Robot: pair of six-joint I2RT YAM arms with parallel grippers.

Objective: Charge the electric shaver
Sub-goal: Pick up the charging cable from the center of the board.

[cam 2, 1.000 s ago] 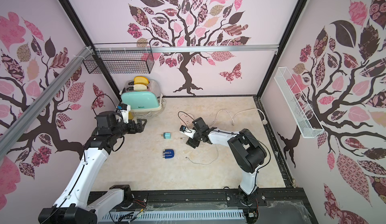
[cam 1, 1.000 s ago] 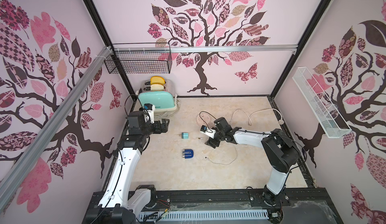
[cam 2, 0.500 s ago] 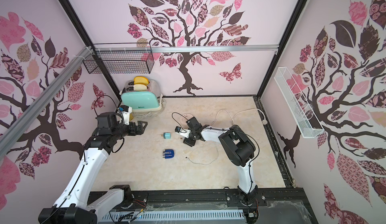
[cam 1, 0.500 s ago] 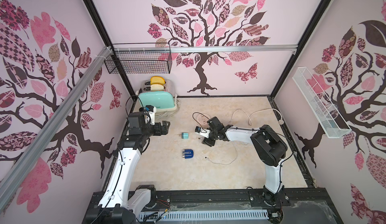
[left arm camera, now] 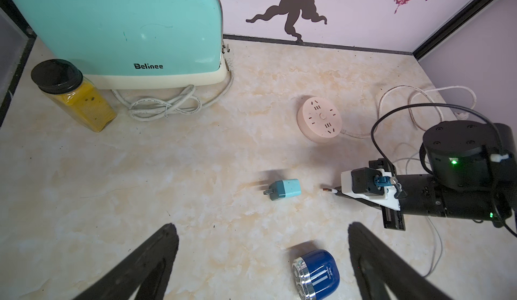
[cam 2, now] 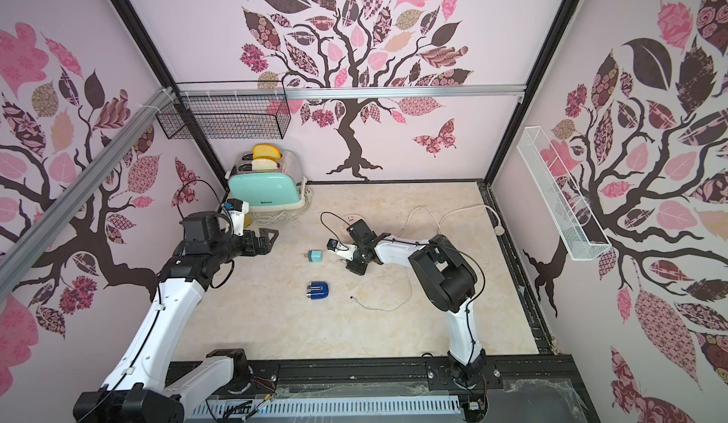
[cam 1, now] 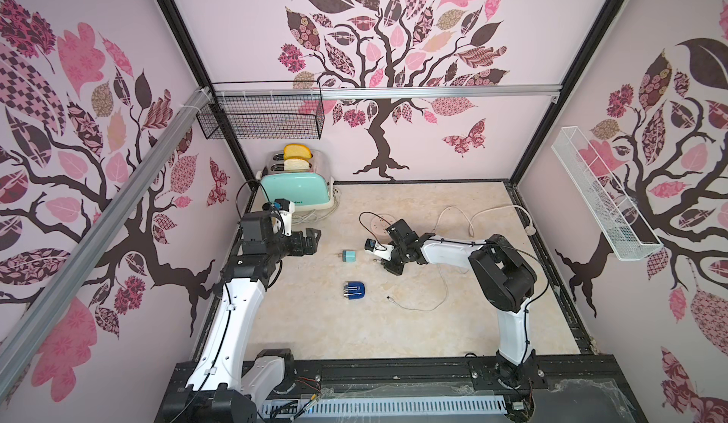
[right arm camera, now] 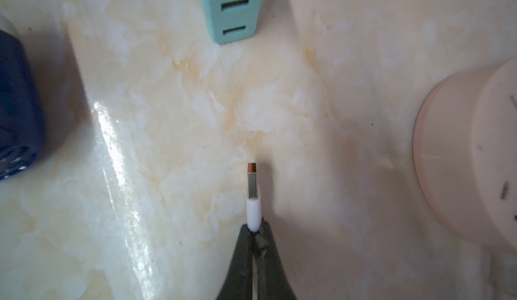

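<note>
Right wrist: fingers (right arm camera: 241, 259) tight on USB plug (right arm camera: 254, 200)

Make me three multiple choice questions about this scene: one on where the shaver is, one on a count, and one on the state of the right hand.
1. The electric shaver lies:
A. in the wire basket
B. on the tabletop, apart from the teal adapter
C. on the toaster

2. Slots on the teal adapter's face in the right wrist view:
A. one
B. four
C. two

3. The right hand is:
A. shut on the white cable plug
B. open and empty
C. shut on the electric shaver

Answers:
1 B: it rests on the bare surface with a gap to the adapter.
2 C: two parallel slots show.
3 A: its jaws meet on the plug's white sleeve.
</note>
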